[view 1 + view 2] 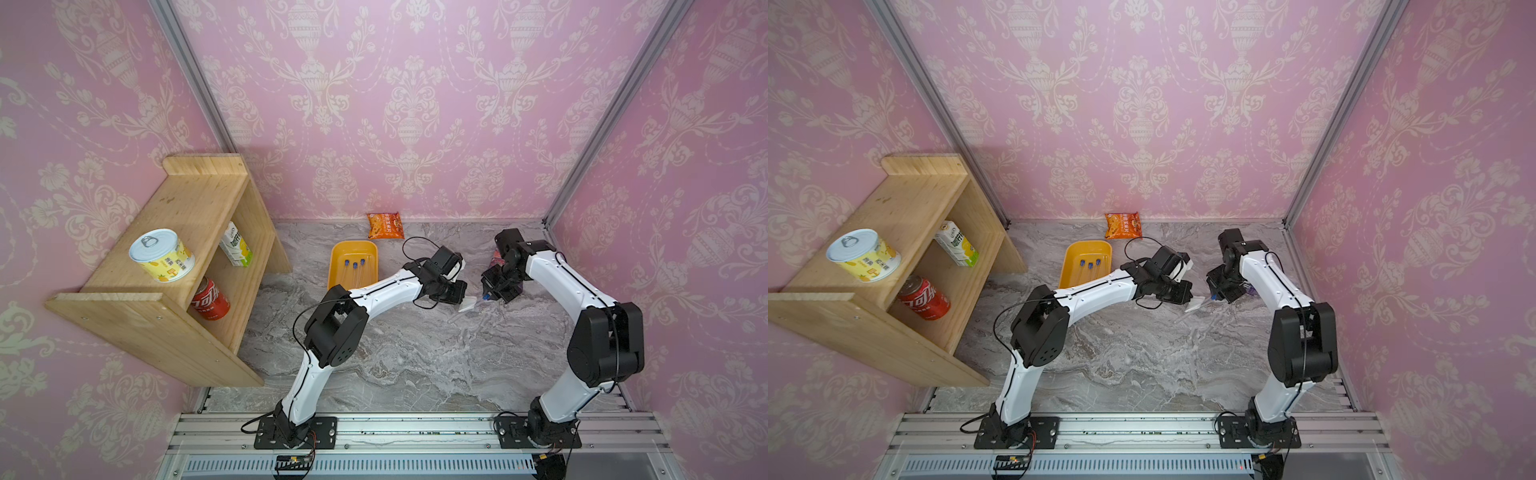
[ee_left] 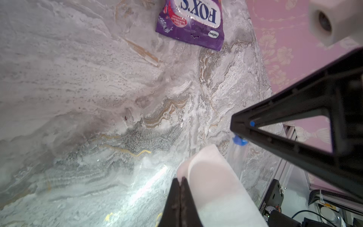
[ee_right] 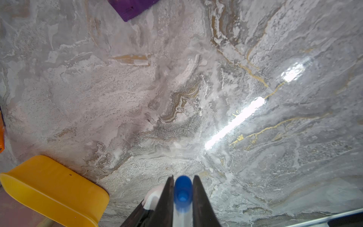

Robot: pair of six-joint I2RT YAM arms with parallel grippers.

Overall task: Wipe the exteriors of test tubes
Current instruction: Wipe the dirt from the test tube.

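Mid-wipe above the marble table (image 1: 415,365): the right gripper (image 3: 182,177) is clamped nearly closed on the blue cap of a tube (image 2: 236,157). It holds the tube off the surface, clear body pointing toward the left arm. The left gripper (image 2: 179,183), jaws pressed fully together, pinches a folded white wipe (image 2: 212,176) just beside the tube's body. Whether wipe and tube touch cannot be made out. In both top views the two grippers meet over the table's right half, the wipe between them.

The step in hand appears to be wiping this tube's outside. The next move would call for bringing the wipe against the body and drawing it along the length. The cap grip would need to stay steady so the thin tube does not pivot or slip.

The yellow tray (image 1: 353,245), well apart on the left arm's side, holds three tubes (image 1: 354,270) lying side by side, caps toward the back wall. A wooden shelf (image 1: 199,195) carries a tin (image 1: 162,254) on top, and a carton (image 1: 236,245) and a cola can (image 1: 210,300) inside.
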